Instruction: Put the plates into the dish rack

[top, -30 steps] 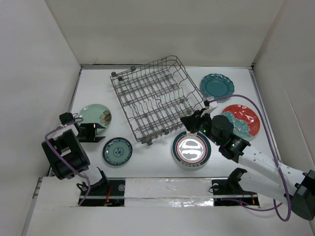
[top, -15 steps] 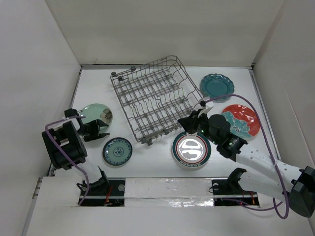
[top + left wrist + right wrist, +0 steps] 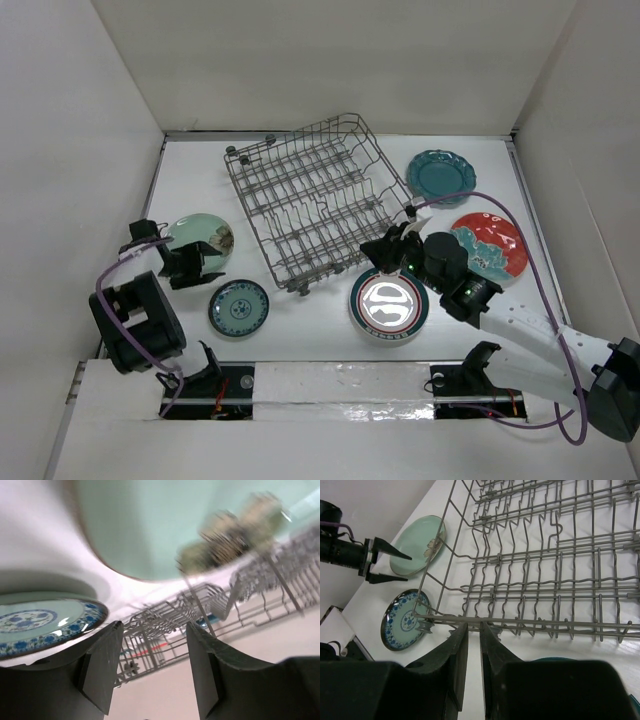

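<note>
The grey wire dish rack point(image 3: 310, 200) stands empty at the middle back. Five plates lie flat on the table: pale green point(image 3: 205, 232), small white and teal point(image 3: 238, 307), ringed point(image 3: 389, 303), scalloped teal point(image 3: 440, 174), and red-and-teal floral point(image 3: 495, 240). My left gripper point(image 3: 210, 262) is open at the pale green plate's near edge, and in the left wrist view that plate point(image 3: 150, 525) looms just above the empty jaws point(image 3: 154, 625). My right gripper point(image 3: 378, 250) sits over the ringed plate's far edge. Its jaws point(image 3: 473, 627) stand a narrow gap apart, tips at the rack's point(image 3: 545, 555) near rail.
White walls close in the table on three sides. The rack's small black wheels point(image 3: 300, 288) face the near plates. A purple cable point(image 3: 520, 215) arcs over the floral plate from the right arm.
My left gripper has swung forward and right to the pale green plate's edge, its jaws a little wider. The right gripper edged slightly left toward the rack corner.
</note>
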Robot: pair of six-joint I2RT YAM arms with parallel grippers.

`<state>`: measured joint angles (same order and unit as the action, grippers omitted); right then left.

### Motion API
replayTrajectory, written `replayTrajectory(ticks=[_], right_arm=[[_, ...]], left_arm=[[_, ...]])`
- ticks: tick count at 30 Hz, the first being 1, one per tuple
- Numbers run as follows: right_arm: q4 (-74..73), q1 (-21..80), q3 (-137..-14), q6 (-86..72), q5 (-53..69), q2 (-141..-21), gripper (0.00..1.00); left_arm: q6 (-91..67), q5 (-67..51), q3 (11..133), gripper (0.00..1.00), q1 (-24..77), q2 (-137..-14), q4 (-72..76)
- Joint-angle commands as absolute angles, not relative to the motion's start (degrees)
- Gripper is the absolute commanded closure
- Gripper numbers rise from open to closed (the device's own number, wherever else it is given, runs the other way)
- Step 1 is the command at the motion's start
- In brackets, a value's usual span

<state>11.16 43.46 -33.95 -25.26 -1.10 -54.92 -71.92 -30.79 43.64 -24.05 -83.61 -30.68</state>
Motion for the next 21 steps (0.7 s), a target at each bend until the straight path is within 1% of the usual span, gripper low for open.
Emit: replayTrajectory(ticks=[1, 3, 4, 7, 9, 10, 11, 12, 13, 14, 15, 16, 18, 19, 21], right_arm=[[13.71, 43.07, -36.65, -24.26, 1.23, -54.58, 0.79], [13.8, 43.07, -36.65, -24.08, 1.14, -54.58, 0.79], [13.71, 43.07, -36.74, -23.82, 1.23, -54.58, 0.79], [13.62, 43.07, -36.83, -23.03, 1.23, -54.23, 0.8], [13.89, 43.68, -37.09, -22.42, 1.67, -54.49, 0.85], [13.97, 44.38, -37.26, -21.54, 2.54, -54.84, 0.96], [14.06, 45.69, -37.44, -21.01, 2.81, -55.63, 1.0], [14.15, 46.49, -37.96, -20.05, 2.64, -56.07, 1.0], [14.15, 47.36, -38.23, -19.43, 2.03, -56.42, 1.0], [14.06, 48.33, -38.49, -18.9, 1.67, -56.77, 1.0], [14.06, 50.52, -38.84, -18.29, 1.23, -57.47, 1.0], [14.41, 51.49, -39.11, -17.32, 0.27, -58.0, 1.0], [14.94, 54.04, -39.72, -16.0, 0.26, -60.36, 1.0], [14.85, 54.75, -40.86, -15.56, 0.26, -61.6, 1.0], [15.21, 56.42, -42.18, -15.03, 0.79, -64.06, 1.0]], left_arm=[[-62.51, -30.32, 45.18, 0.49, -22.59, -76.48, -26.84], [-59.52, -30.32, 44.74, 0.46, -22.59, -72.8, -24.27], [-55.5, -30.32, 44.74, 0.44, -22.59, -71.64, -21.13], [-47.59, -30.32, 44.82, 0.41, -22.59, -67.34, -15.5], [-44.49, -30.32, 45.17, 0.41, -22.59, -63.83, -13.45], [-43.34, -30.32, 45.44, 0.46, -22.59, -62.42, -11.79], [-41.07, -30.32, 45.53, 0.52, -22.59, -60.84, -10.73], [-39.48, -30.32, 45.27, 0.58, -22.59, -56.9, -9.24], [-38.16, -30.32, 45.0, 0.69, -22.59, -54.6, -6.18], [-37.45, -30.32, 44.22, 0.76, -22.59, -52.41, -5.02], [-36.31, -30.32, 43.77, 0.82, -22.59, -47.42, -4.14], [-35.86, -30.32, 43.25, 0.92, -22.07, -44.68, -2.56], [-36.47, -30.32, 41.84, 0.95, -19.44, -37.49, -2.29], [-36.74, -30.32, 41.49, 1.0, -18.64, -35.09, -2.37], [-37.61, -30.32, 40.43, 1.0, -17.94, -29.13, -2.72]])
